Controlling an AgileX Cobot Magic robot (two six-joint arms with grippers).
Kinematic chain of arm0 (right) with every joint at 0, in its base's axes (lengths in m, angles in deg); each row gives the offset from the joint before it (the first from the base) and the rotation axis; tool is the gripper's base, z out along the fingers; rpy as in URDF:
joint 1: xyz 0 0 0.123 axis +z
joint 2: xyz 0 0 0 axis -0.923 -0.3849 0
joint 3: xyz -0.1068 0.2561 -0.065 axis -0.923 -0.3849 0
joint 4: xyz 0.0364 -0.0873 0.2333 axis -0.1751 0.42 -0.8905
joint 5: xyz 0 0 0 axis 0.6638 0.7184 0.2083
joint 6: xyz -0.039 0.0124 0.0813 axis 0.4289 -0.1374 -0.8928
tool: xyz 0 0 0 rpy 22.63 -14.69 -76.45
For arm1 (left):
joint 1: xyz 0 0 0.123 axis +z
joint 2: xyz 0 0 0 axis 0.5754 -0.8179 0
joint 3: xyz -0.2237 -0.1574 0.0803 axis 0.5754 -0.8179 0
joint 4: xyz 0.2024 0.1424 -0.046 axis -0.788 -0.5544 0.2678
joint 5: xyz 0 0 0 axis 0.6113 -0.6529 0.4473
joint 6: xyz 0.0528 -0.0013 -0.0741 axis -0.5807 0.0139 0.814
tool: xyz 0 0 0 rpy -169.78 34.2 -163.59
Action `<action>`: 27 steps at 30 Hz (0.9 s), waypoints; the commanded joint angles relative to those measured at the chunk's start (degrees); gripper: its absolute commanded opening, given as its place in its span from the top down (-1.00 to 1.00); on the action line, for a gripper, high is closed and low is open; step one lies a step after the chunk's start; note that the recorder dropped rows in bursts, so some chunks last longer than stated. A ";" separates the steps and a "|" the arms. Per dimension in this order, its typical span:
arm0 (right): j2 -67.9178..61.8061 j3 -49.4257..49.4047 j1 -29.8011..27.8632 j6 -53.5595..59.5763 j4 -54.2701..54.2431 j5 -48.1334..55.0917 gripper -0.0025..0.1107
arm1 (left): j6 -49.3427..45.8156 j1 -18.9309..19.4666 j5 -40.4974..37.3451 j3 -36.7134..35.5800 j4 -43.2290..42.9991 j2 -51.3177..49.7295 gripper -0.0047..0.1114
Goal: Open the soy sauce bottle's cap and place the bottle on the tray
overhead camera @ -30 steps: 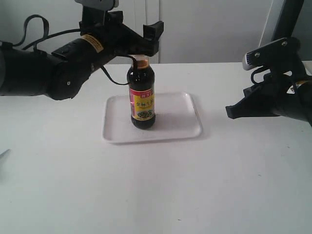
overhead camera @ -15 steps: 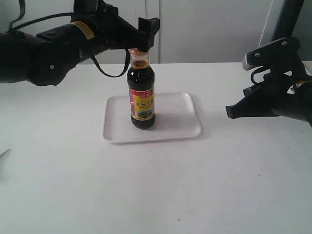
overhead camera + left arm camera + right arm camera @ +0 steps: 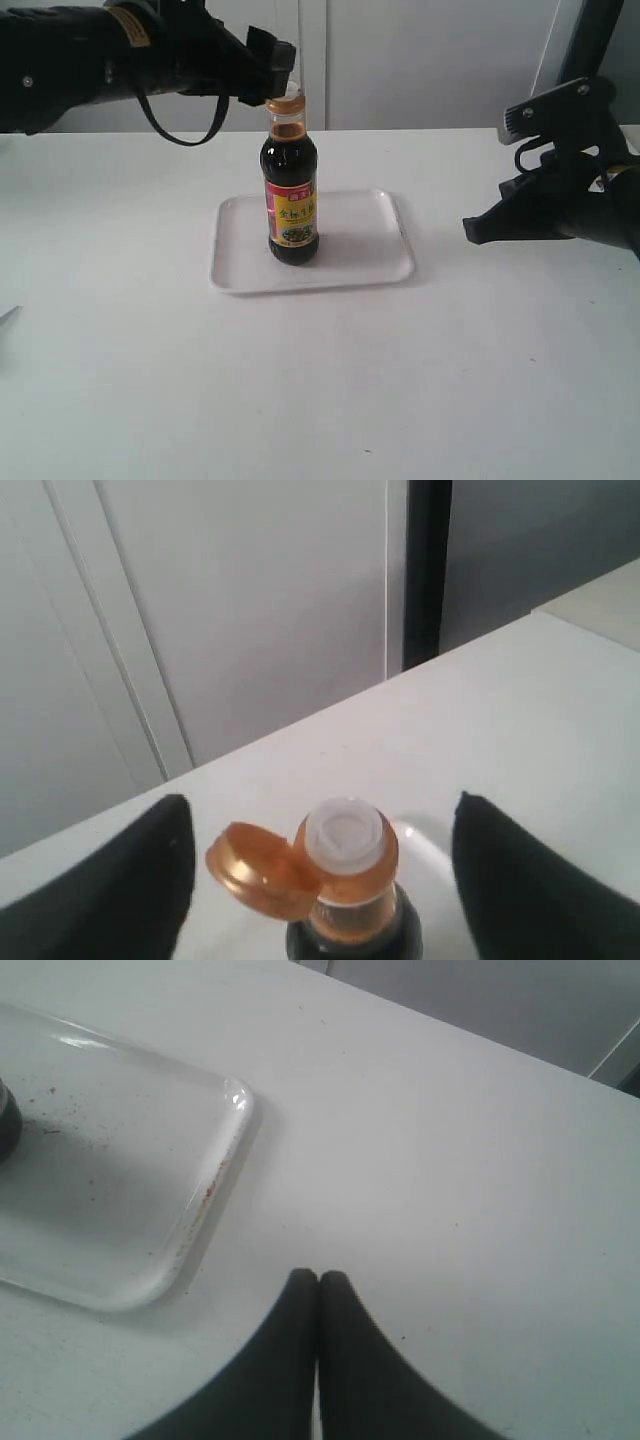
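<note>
The soy sauce bottle (image 3: pixel 290 195) stands upright on the white tray (image 3: pixel 380 262), left of the tray's middle, on the white table (image 3: pixel 400 380). Its orange-brown cap (image 3: pixel 252 868) is flipped open and hangs to one side on its hinge, leaving the white spout (image 3: pixel 343 835) bare.

The left gripper (image 3: pixel 318 880) sits up by the bottle's top. Its two dark fingers (image 3: pixel 125 890) are spread wide, one on either side of the neck, and touch neither the cap nor the bottle.

The right gripper (image 3: pixel 318 1282) hovers over the bare table well to the right of the tray, off its rounded corner. Its fingertips are pressed together with nothing between them.

In the right wrist view small dark specks dot the tray's floor near the bottle's base.
</note>
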 commanded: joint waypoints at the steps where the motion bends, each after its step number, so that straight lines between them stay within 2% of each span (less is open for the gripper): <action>1: 0.00 -0.01 -0.51 0.26 -0.09 0.22 0.96 | -0.11 0.10 -5.75 0.27 -0.21 2.23 0.02; 2: 0.00 -0.01 -0.51 0.26 -0.09 0.48 0.96 | -0.31 0.10 -6.66 0.27 -0.21 2.53 0.09; 6: 0.00 0.75 -0.51 0.16 -0.09 1.69 0.96 | -2.14 0.10 -10.07 0.27 -1.03 3.83 0.55; 10: 0.00 3.99 -0.51 0.16 -0.09 8.65 0.96 | -4.14 0.10 -15.41 0.27 -1.03 4.95 0.92; 22: 0.00 12.45 -0.51 -2.72 -0.06 27.20 0.96 | -11.67 0.10 -34.97 0.27 -1.64 5.51 0.92; 27: 0.00 16.20 -0.51 -3.20 0.62 36.07 0.96 | -14.13 0.10 -40.57 0.27 -1.64 5.60 0.92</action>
